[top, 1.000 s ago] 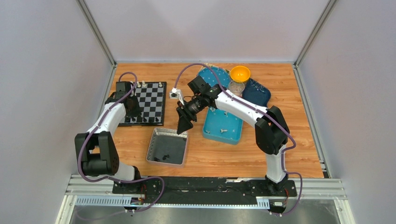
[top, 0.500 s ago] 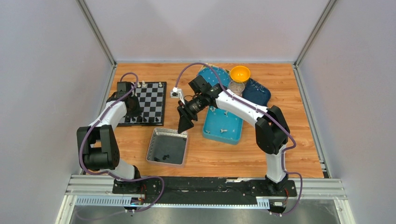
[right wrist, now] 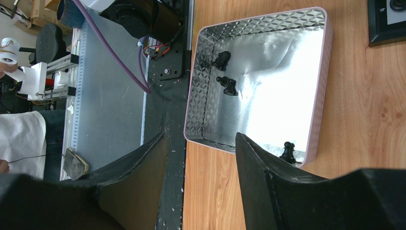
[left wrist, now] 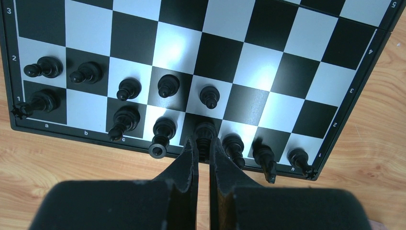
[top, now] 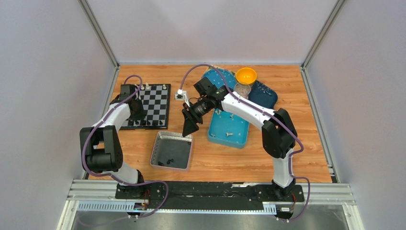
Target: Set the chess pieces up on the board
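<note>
Left wrist view, left tool (left wrist: 203, 143) clenched on a black chessman (left wrist: 205, 129) in the near row of the board (left wrist: 268, 72), right wrist view, right tool (right wrist: 201, 139) released, empty, by a metal tray (right wrist: 317, 96) holding three black pieces (right wrist: 227, 86), overhead only, cream pieces (top: 147, 86) far side.

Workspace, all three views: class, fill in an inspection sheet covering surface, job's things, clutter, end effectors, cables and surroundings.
Surface: wooden table, no spills seen.
Job's things: board far left, black chess pieces on its near ranks, cream pieces along its far edge; spare black pieces in the silver tray, pale pieces in the blue tray.
Clutter: orange bowl, clear cup, dark blue dish.
End effectors: left end effector shut on a black chessman at the board's near rank; right end effector open, empty, over the silver tray's edge.
Cables: purple cable along each arm.
Surroundings: grey walls, metal rail at the near edge.
</note>
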You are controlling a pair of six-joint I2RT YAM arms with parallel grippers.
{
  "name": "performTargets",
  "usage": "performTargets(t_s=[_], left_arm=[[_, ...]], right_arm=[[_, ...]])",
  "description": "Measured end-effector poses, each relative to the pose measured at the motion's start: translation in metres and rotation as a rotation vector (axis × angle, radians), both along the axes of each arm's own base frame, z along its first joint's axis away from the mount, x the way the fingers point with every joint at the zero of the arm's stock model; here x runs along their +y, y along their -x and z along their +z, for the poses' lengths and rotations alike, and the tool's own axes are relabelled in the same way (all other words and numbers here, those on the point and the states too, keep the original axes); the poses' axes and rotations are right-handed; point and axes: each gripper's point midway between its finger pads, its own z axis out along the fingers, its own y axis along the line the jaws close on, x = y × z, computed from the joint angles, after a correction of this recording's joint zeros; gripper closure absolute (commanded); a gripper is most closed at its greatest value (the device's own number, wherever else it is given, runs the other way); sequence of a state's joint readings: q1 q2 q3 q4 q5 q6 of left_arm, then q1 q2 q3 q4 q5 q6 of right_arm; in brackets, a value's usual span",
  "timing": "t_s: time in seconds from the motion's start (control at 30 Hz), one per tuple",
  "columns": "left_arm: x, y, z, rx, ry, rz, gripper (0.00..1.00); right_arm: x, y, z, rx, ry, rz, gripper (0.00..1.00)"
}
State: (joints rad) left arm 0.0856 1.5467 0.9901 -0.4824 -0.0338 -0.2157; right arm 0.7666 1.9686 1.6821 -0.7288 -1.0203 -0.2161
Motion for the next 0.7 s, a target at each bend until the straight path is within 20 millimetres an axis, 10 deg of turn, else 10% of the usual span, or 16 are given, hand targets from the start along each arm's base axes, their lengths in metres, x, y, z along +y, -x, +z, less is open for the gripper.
performTargets(t_s=[0.7], left_arm=[[0.0020, 0.0012, -0.0035, 0.026, -0.015, -0.018, 0.73]], right_arm=[[-0.0009, -0.0013, 0.0004, 0.002, -0.002, -0.003, 0.42]])
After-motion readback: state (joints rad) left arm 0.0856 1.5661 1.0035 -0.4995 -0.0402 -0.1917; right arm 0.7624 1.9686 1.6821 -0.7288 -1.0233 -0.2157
